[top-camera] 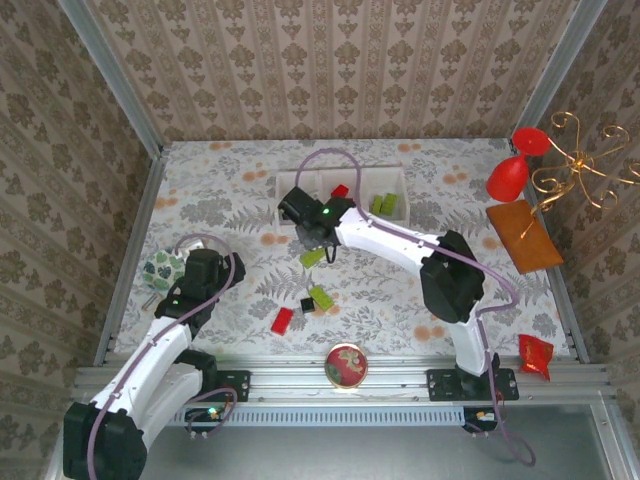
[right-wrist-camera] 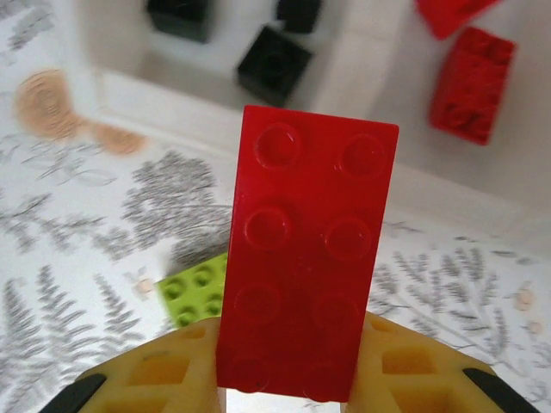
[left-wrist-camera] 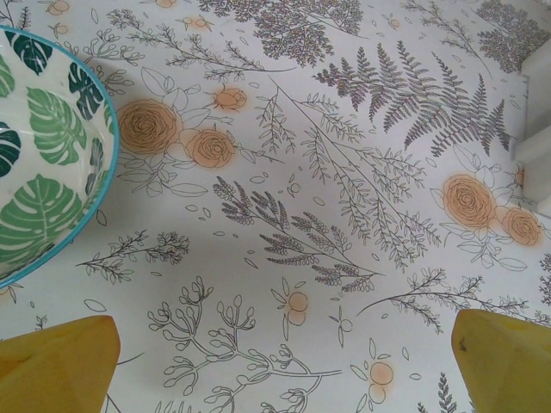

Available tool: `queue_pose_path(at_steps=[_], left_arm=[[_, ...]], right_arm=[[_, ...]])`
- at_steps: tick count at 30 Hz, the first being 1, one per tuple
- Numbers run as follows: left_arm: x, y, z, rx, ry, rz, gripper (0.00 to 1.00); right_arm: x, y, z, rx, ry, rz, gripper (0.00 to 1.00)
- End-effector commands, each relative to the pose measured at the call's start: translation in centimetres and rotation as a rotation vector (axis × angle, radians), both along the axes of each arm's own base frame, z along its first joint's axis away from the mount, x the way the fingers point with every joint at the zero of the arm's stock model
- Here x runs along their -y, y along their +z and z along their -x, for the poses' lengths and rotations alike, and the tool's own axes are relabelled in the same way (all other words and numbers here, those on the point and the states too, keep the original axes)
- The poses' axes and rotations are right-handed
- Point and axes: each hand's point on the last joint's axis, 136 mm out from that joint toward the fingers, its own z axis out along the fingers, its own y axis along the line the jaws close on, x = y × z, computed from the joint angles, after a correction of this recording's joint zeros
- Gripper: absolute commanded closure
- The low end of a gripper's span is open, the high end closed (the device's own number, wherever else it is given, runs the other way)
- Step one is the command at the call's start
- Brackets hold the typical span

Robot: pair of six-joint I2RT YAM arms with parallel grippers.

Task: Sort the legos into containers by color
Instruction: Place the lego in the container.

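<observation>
A red 2x4 brick [right-wrist-camera: 306, 258] is pinched in the right gripper [right-wrist-camera: 288, 374], near the wall of the tray [right-wrist-camera: 448, 185], which holds black bricks [right-wrist-camera: 274, 62] and red bricks [right-wrist-camera: 472, 83] in separate compartments. The left gripper [left-wrist-camera: 284, 361] hangs spread above the table beside a leaf-patterned bowl [left-wrist-camera: 43, 146].

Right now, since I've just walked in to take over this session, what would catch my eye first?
A red brick, clamped in the right hand, hovers just short of the tray, where black bricks lie in one compartment and red bricks in the next. The left hand hangs open over the table beside a leaf-patterned bowl.
</observation>
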Motion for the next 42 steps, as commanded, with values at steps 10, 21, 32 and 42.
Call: queue_pose_path(at_steps=[10,21,32,42], left_arm=[[0.8,0.9,-0.2,0.008,-0.014,0.060,0.00],[2.7,1.2,-0.3,-0.002,-0.107,0.102,0.00],[5.9,1.6,-0.1,-0.033,-0.238,0.095,0.00],[9.9,3.0,1.3,-0.096,-0.418,0.052,0.01]], right_arm=[[7.1,1.0,-6.8,0.062,-0.132,0.055,0.73],[7.4,-0.8,-11.2,0.071,-0.131,0.139,0.65],[7.3,-1.2,-12.0,0.061,-0.137,0.134,0.43],[8.3,1.6,-10.1,0.082,-0.166,0.084,0.33]])
